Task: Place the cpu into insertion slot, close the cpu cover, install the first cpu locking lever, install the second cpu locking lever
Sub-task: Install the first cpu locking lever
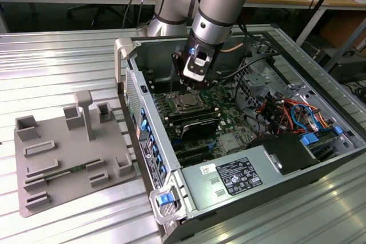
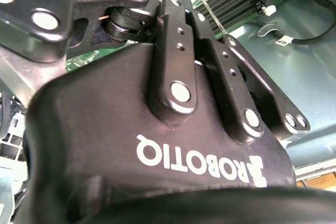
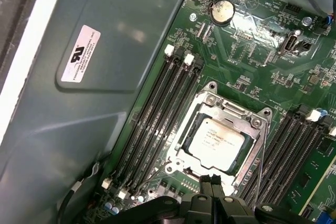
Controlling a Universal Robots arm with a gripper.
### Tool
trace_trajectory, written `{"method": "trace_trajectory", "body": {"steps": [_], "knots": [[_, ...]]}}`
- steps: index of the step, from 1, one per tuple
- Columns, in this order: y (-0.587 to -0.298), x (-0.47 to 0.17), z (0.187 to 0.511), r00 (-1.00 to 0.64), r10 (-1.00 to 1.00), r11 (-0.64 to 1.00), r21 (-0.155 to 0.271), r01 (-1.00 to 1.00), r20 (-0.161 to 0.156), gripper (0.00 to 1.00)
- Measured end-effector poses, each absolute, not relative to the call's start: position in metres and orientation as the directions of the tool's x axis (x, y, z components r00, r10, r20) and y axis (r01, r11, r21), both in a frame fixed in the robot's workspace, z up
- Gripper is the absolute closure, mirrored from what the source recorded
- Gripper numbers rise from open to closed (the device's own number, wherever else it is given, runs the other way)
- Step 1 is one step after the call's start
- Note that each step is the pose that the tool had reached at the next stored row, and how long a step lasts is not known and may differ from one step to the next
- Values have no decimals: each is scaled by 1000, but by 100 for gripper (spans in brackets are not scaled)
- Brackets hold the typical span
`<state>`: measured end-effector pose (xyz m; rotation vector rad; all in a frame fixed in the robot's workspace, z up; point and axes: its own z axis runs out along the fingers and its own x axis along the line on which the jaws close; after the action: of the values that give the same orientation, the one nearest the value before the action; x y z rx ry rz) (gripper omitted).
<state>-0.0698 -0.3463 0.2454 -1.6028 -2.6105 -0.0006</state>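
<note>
The open computer case [image 1: 150, 158] lies on a ribbed metal table [image 1: 57, 61]. In the exterior view a grey parts tray [image 1: 74, 158] is at nine o'clock from it. The arm [image 1: 220, 4] reaches down into the case and holds the gripper [image 1: 193, 84] low over the green board [image 1: 229, 119], just at twelve o'clock of the socket [image 1: 186, 103] in that view.

In the first wrist view the chip [image 3: 215, 139] sits flat in the socket, and the silver cover [image 3: 247, 124] looks folded down around it. Long black memory slots [image 3: 157, 114] run on both sides. The fingertips [image 3: 205, 182] look pressed together, just beside the cover's edge.

In the second wrist view a thin metal rod [image 2: 211, 17], probably a locking lever, stands up close by the fingers.

The work looks to be at the lever stage. To do it well, push with the closed tips along the rod's swing and keep it square. Guide the rod under its hook without scraping the board or catching the slot clips.
</note>
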Motion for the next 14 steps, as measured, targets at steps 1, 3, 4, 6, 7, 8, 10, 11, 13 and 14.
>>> {"method": "trace_trajectory", "body": {"steps": [1,3,4,6,7,8,10,11,13,14], "knots": [[-346,-70,245,-453,889,456,-41,889,67,89],[-346,-70,245,-456,888,459,-41,888,67,89],[-346,-70,245,-457,887,460,-41,887,67,89],[-346,-70,245,-459,886,463,-41,886,67,89],[-346,-70,245,-461,885,464,-41,885,67,89],[-346,-70,245,-462,884,465,-41,884,67,89],[-346,-70,245,-464,883,468,-41,883,67,89],[-346,-70,245,-467,882,470,-41,882,67,89],[-346,-70,245,-469,881,472,-41,880,67,89],[-346,-70,245,-470,880,474,-41,880,67,89]]}}
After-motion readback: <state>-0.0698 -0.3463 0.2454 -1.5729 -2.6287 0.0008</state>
